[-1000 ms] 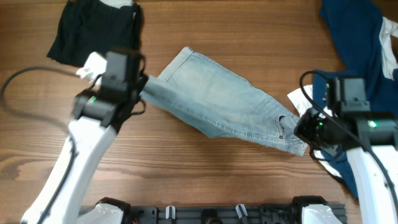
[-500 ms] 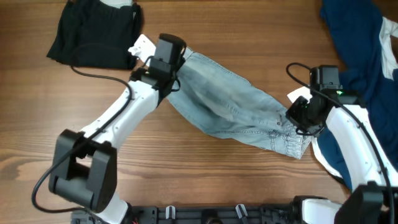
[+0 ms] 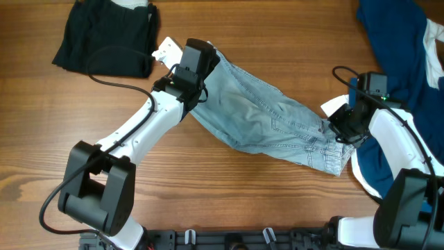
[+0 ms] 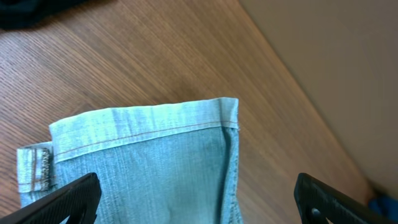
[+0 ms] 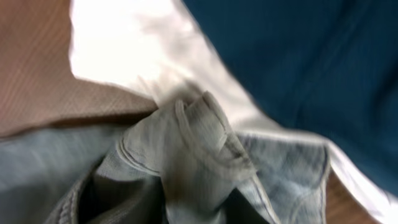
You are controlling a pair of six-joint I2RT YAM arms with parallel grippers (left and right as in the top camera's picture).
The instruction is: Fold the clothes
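Step in hand, likely: flattening denim shorts (image 3: 267,114) on bench (image 3: 208,201). Your left tool (image 3: 205,61) released above stitched edge; right tool (image 3: 345,128) opening on bunched denim. Next: pinch edge, pull taut.

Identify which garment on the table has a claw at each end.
The pale, faded light-blue denim shorts in the middle: left claw at one end, right claw at the other. The black garment and dark navy garment lie aside.

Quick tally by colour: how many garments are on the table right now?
light-blue denim shorts: 1
black garment: 1
navy heap: 1, though it may hold more than one piece
Total: 3
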